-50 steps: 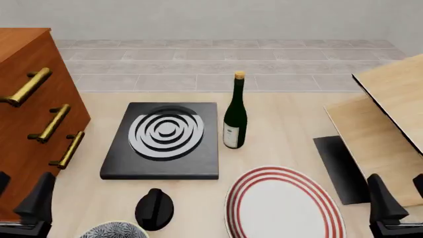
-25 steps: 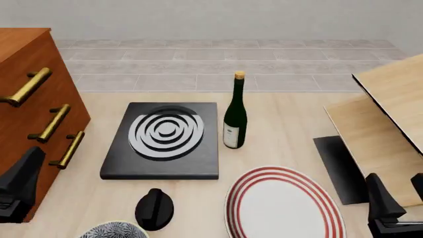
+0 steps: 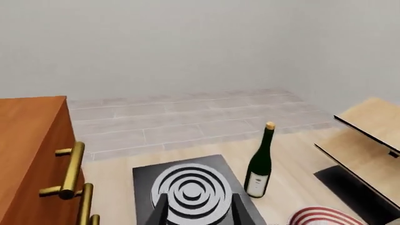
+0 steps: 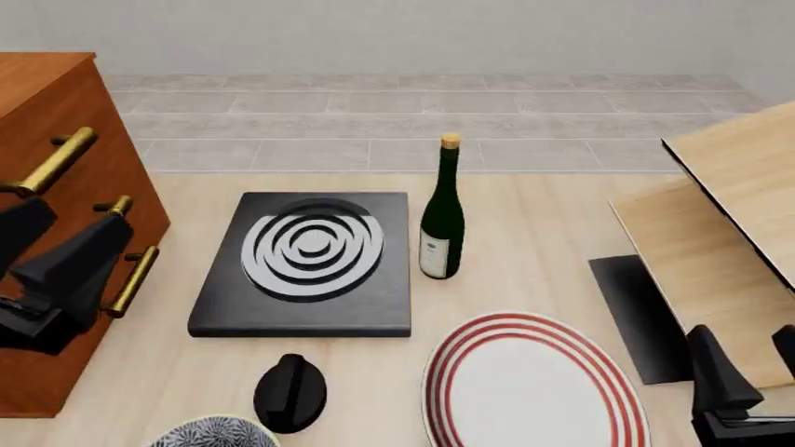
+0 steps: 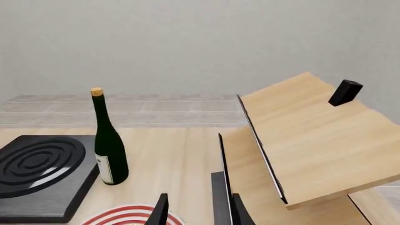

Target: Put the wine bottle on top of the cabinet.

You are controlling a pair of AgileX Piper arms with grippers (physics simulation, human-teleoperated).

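The wine bottle (image 4: 441, 216) stands upright on the table, dark green with a tan cork and a white label, just right of a black burner plate. It also shows in the left wrist view as the bottle (image 3: 259, 164) and in the right wrist view as the bottle (image 5: 109, 145). The reddish-brown cabinet (image 4: 56, 112) with brass handles fills the left edge. My left gripper (image 4: 89, 214) is open in front of the cabinet's drawers, well left of the bottle. My right gripper (image 4: 746, 349) is open and holds nothing, low at the near right corner.
A black burner plate (image 4: 304, 265) with grey rings lies between cabinet and bottle. A red-striped plate (image 4: 534, 386), a black knob-shaped object (image 4: 289, 391) and a patterned bowl (image 4: 211, 433) sit near the front edge. Pale wood panels (image 4: 733, 214) and a black mat (image 4: 640, 317) occupy the right.
My left gripper has risen from the near left corner and moved forward along the cabinet front. The right gripper and the bottle have stayed put.
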